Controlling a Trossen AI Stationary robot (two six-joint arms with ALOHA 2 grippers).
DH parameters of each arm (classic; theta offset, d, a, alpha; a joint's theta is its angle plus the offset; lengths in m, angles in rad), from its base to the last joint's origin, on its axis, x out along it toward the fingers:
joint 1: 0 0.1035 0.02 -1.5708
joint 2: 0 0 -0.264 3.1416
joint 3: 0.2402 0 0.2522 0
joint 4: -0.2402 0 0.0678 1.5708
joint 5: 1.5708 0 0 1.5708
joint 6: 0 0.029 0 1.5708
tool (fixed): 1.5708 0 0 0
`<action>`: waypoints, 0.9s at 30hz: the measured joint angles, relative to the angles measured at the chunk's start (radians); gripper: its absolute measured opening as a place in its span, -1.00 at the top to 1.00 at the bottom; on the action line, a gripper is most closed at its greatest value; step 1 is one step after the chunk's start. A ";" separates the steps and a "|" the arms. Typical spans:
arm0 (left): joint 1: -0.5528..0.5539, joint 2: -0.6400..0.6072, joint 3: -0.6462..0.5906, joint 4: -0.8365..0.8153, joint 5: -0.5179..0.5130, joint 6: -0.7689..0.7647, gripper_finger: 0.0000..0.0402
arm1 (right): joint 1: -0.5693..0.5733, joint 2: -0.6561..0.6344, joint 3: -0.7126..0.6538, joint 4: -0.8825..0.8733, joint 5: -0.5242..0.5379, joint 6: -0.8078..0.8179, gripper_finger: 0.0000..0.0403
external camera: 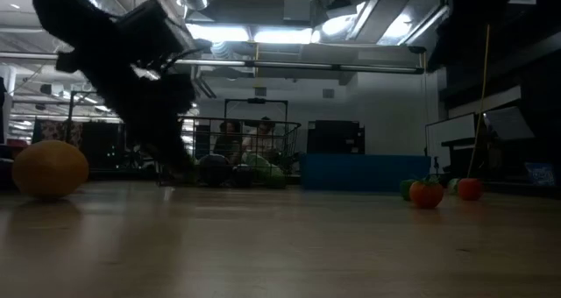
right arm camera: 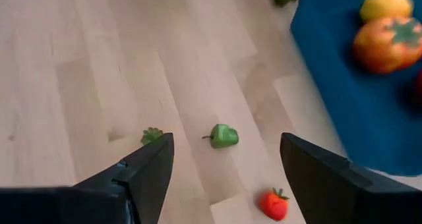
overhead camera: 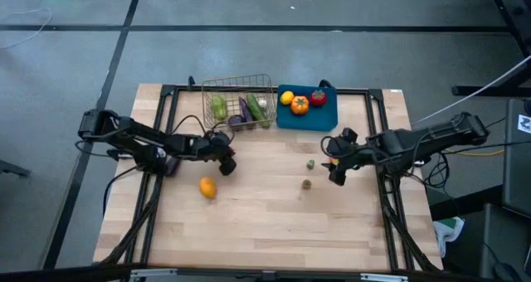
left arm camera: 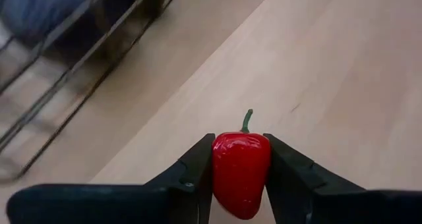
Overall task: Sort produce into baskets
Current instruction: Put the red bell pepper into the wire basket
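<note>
left gripper (left arm camera: 241,178): low over the wooden table (overhead camera: 274,216), just in front of the wire-mesh basket (overhead camera: 241,99), fingers clamped on a small red pepper (left arm camera: 241,171) with a green stem. right gripper (right arm camera: 227,165): hovering over the table's right half, near the front of the blue bin (overhead camera: 307,116), fingers apart with nothing between them. wire-mesh basket, at the table's far edge: holds green cucumbers (overhead camera: 255,108), a purple eggplant (overhead camera: 236,119) and other green pieces. blue bin, just right of the basket: holds a yellow lemon (overhead camera: 287,98), an orange tomato (overhead camera: 299,105) and a red tomato (overhead camera: 318,96). loose on the table: an orange fruit (overhead camera: 207,187) in front of the left gripper; a small green pepper (right arm camera: 224,136), a leafy green piece (right arm camera: 151,136) and a red strawberry (right arm camera: 274,204) beneath the right gripper.
</note>
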 joint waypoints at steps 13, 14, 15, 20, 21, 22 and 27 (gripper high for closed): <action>0.043 -0.001 0.274 0.004 0.009 0.229 0.42 | 0.000 0.018 -0.255 0.340 0.000 0.028 -0.37; 0.055 -0.001 0.293 0.005 0.009 0.257 0.42 | 0.000 0.023 -0.262 0.345 0.000 0.028 -0.37; 0.070 -0.001 0.313 0.006 0.009 0.287 0.42 | 0.000 0.030 -0.268 0.359 0.000 0.028 -0.37; 0.164 -0.001 0.375 0.005 0.009 0.427 0.41 | 0.000 0.065 -0.277 0.363 0.001 0.028 -0.37; 0.188 -0.001 0.380 0.006 0.008 0.445 0.41 | 0.000 0.074 -0.278 0.359 0.001 0.028 -0.37; 0.211 -0.001 0.382 0.007 0.008 0.457 0.41 | 0.000 0.084 -0.278 0.367 0.002 0.028 -0.37; 0.316 -0.001 0.382 -0.040 0.006 0.464 0.41 | 0.000 0.143 -0.277 0.402 0.018 0.028 -0.37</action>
